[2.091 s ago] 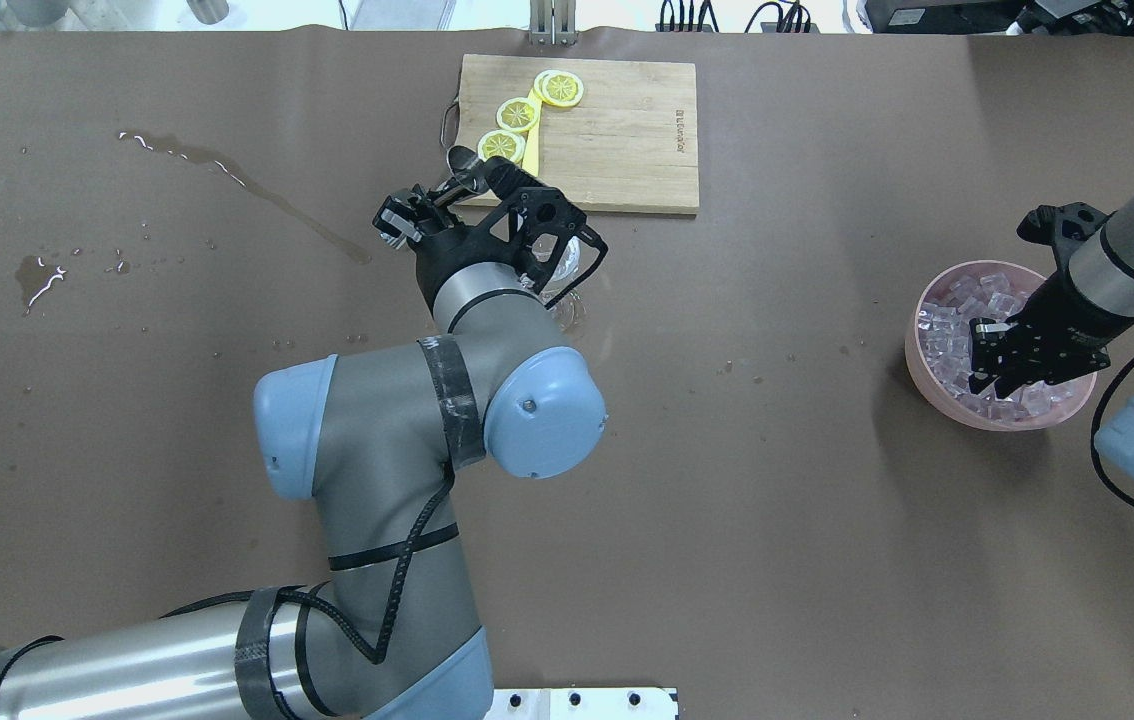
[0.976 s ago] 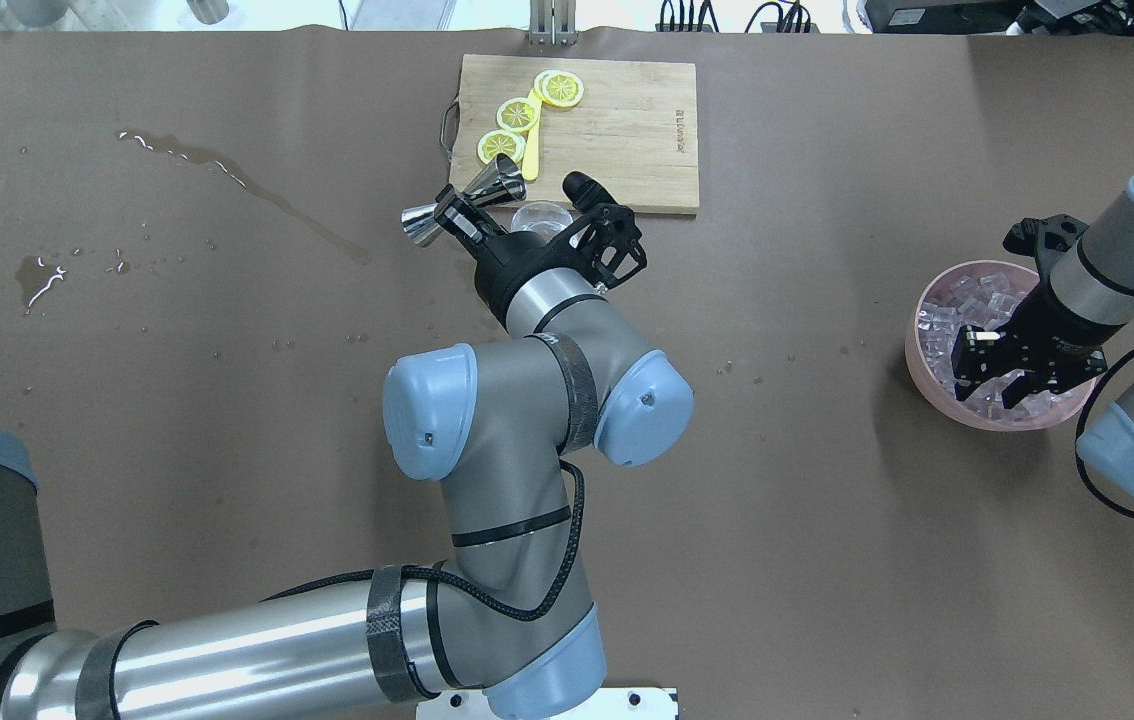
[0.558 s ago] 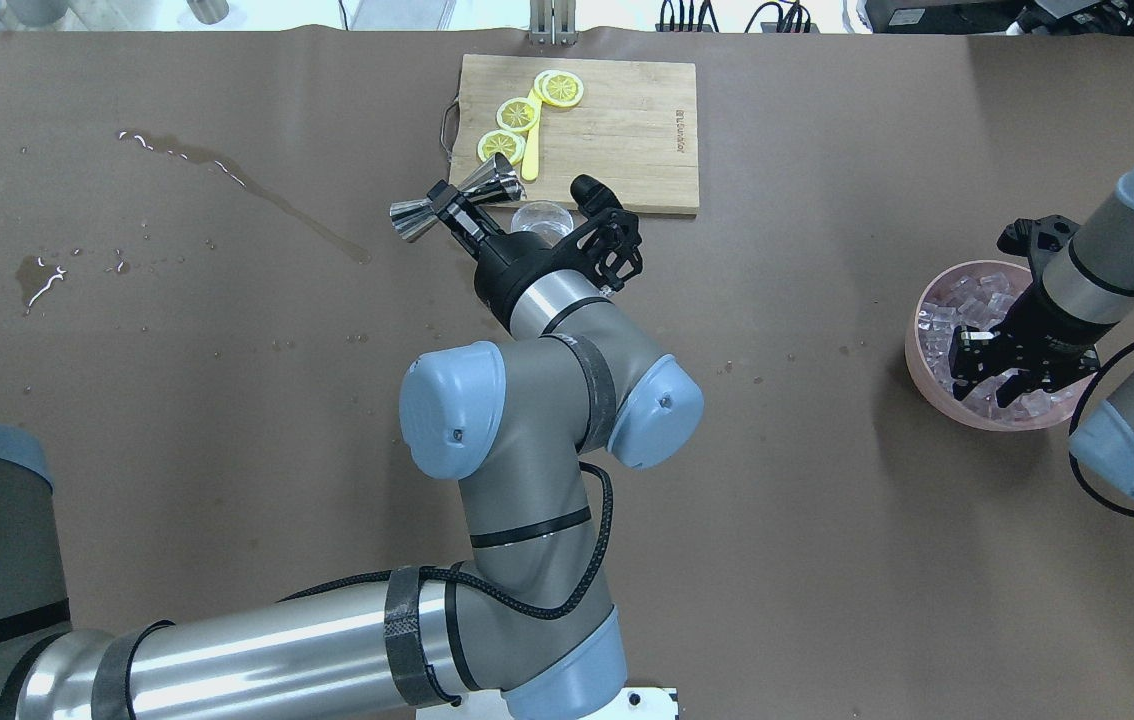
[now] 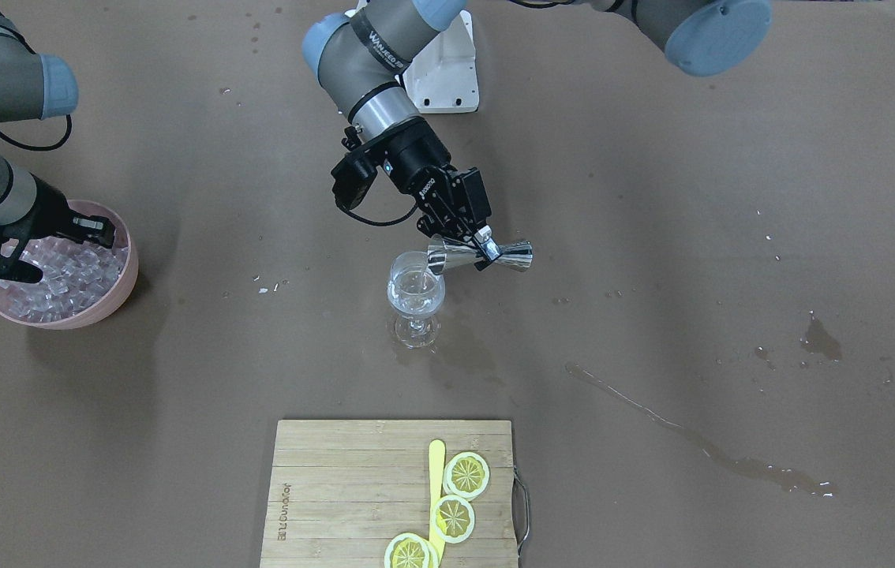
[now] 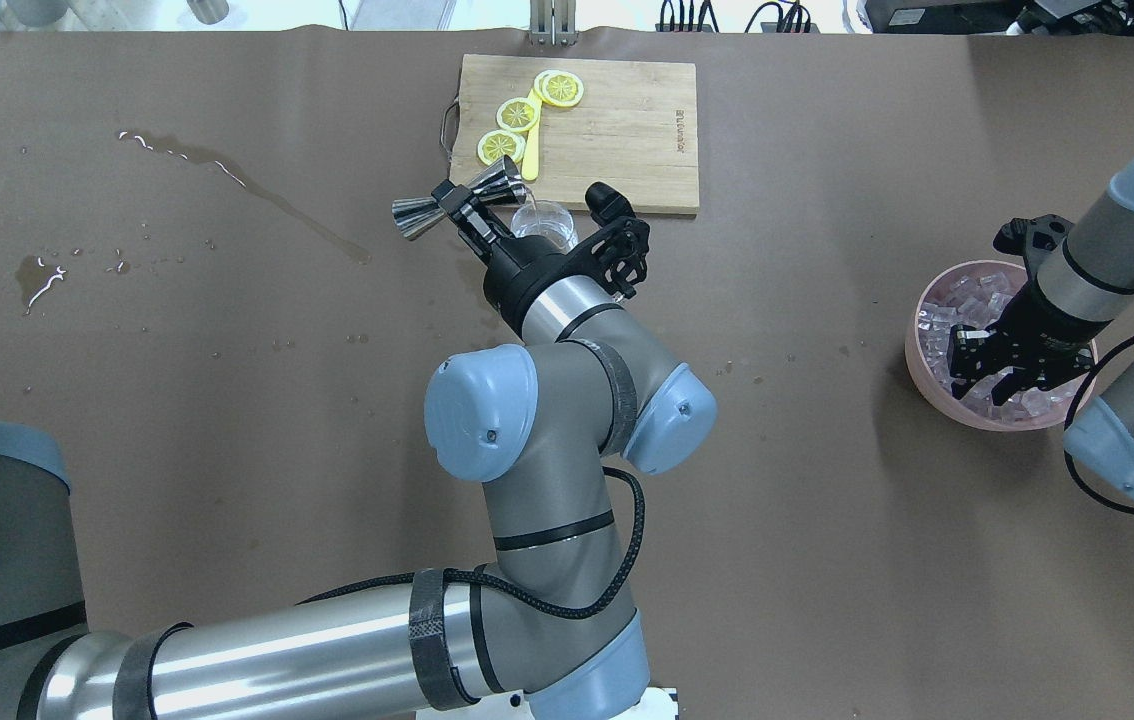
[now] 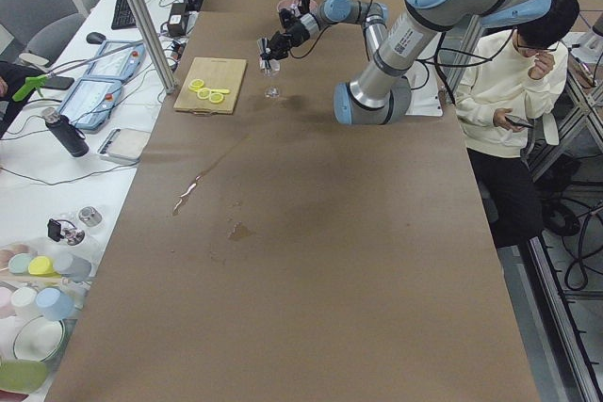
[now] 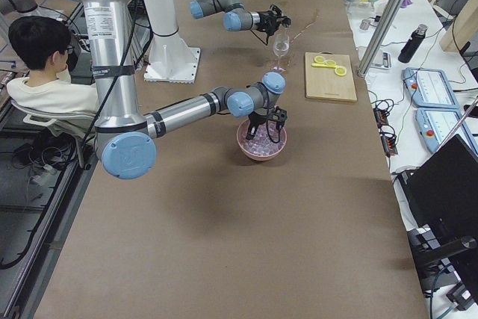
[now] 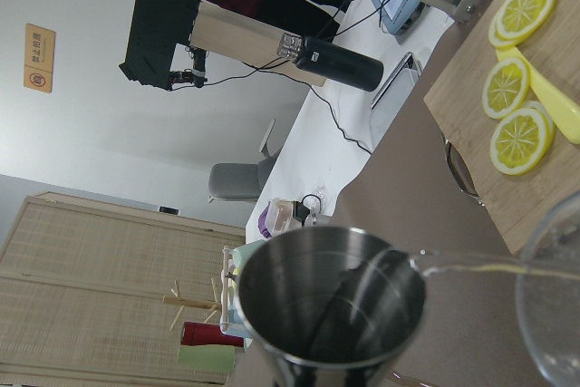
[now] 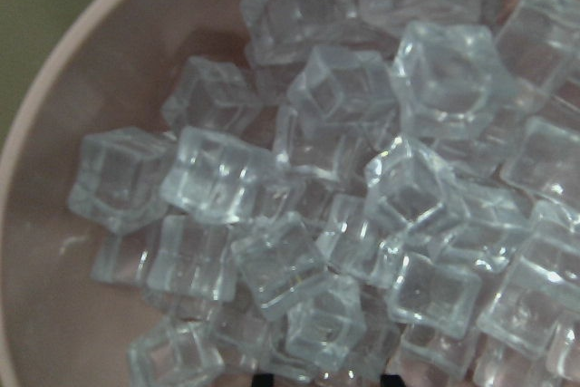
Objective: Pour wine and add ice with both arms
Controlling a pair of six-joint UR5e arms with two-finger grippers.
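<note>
My left gripper [image 4: 473, 237] is shut on a steel jigger [image 4: 479, 255], also in the overhead view [image 5: 457, 200]. The jigger is tipped sideways with its mouth at the rim of the wine glass [image 4: 416, 300]. A thin stream of clear wine [image 8: 471, 265] runs from the jigger [image 8: 331, 305] into the glass, which holds a little clear liquid. My right gripper [image 5: 992, 385] is open, low over the ice cubes [image 9: 335, 178] in a pink bowl [image 5: 917, 360]. Its fingertips barely show at the bottom edge of the right wrist view.
A wooden cutting board [image 5: 617, 130] with lemon slices [image 5: 517, 115] and a yellow stick lies just beyond the glass. Brownish wet streaks [image 5: 247, 190] and a puddle [image 5: 37, 280] mark the table's left part. A seated person [image 6: 513, 72] is behind the robot.
My left gripper turned and tipped the jigger at the glass rim; liquid now runs out. My right gripper shifted slightly over the bowl and stayed open.
</note>
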